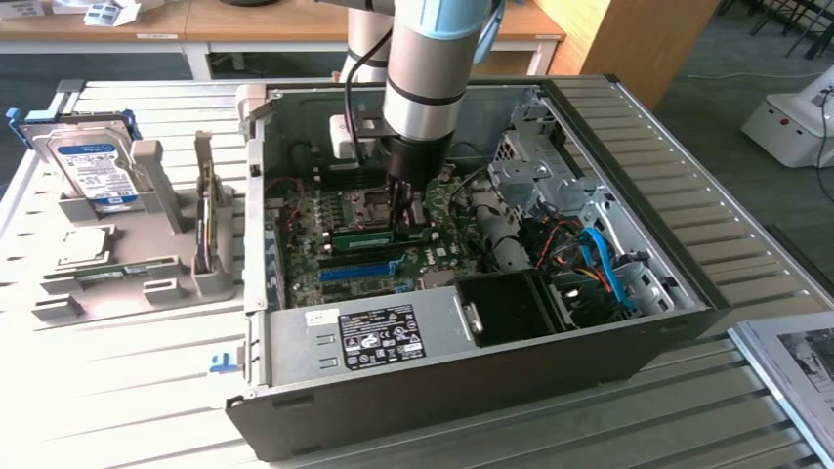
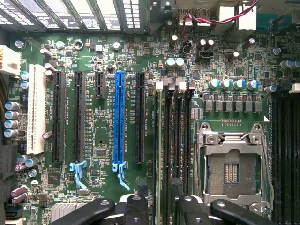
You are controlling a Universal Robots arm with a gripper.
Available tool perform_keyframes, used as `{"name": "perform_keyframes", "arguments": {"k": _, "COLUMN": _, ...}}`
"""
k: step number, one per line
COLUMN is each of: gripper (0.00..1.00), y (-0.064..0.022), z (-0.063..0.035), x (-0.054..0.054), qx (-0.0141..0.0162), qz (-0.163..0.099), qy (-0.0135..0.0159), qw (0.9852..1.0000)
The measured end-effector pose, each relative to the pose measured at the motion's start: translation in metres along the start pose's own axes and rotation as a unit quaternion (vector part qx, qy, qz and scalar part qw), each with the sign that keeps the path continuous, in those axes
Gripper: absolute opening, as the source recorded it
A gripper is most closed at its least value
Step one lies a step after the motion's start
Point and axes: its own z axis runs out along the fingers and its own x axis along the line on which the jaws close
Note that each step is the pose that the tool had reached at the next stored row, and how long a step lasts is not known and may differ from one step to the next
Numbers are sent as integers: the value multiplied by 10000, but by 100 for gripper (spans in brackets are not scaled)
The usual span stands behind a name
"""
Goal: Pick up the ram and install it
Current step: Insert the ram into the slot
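- Green circuit board (image 2: 103, 117) carries one blue slot (image 2: 119, 117), one white slot (image 2: 36, 110), several black slots (image 2: 59, 117).
- Black gripper (image 2: 161, 208).
- Silver hard drive (image 1: 89, 166), blue-and-white label, ten o'clock from the black case (image 1: 431, 401).

The ram (image 1: 361, 237) sits, seemingly slotted, on the motherboard (image 1: 303, 262) inside the case (image 1: 521, 376), beside the socket (image 1: 371, 202).

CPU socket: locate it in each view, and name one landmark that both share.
Exterior view: the CPU socket lies on the motherboard inside the case, just to the exterior view's left of the gripper.
Wrist view: the silver-framed socket lies beyond the black memory slots from the blue slot.
Shared landmark: the blue expansion slot.
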Motion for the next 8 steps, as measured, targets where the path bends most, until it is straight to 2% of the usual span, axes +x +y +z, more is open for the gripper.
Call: {"name": "perform_keyframes", "arguments": {"k": 8, "gripper": 31, "y": 1, "z": -16, "x": 0, "qx": 0, "qz": 0, "qy": 0, "qw": 10000}}
